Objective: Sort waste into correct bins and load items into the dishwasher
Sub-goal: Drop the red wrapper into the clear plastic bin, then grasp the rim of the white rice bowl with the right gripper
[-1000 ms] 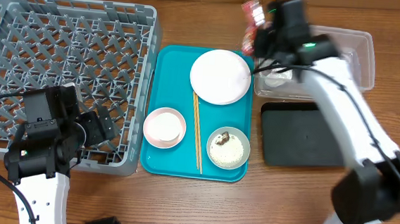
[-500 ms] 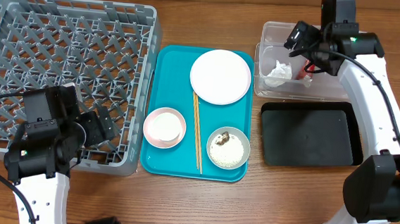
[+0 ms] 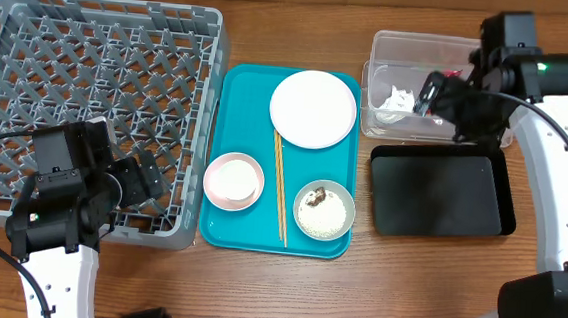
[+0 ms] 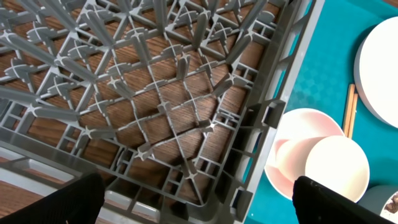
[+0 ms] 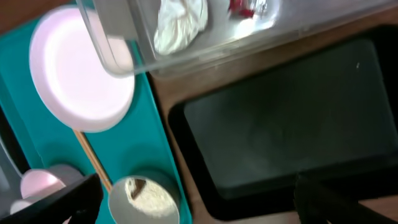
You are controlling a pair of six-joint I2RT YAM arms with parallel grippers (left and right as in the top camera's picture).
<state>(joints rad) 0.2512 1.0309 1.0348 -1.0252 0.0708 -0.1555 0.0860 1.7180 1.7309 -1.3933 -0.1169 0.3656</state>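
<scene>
You have no text, label, brand, number or sign that can be read in any of the views. The red snack wrapper [image 5: 244, 7] lying in the clear plastic rectangular tub [image 5: 205, 53] is too small and blurred for you to make out any print on it.

Prob. robot lab, wood table [image 3: 255, 287], grey dish rack [image 3: 100, 66]
</scene>
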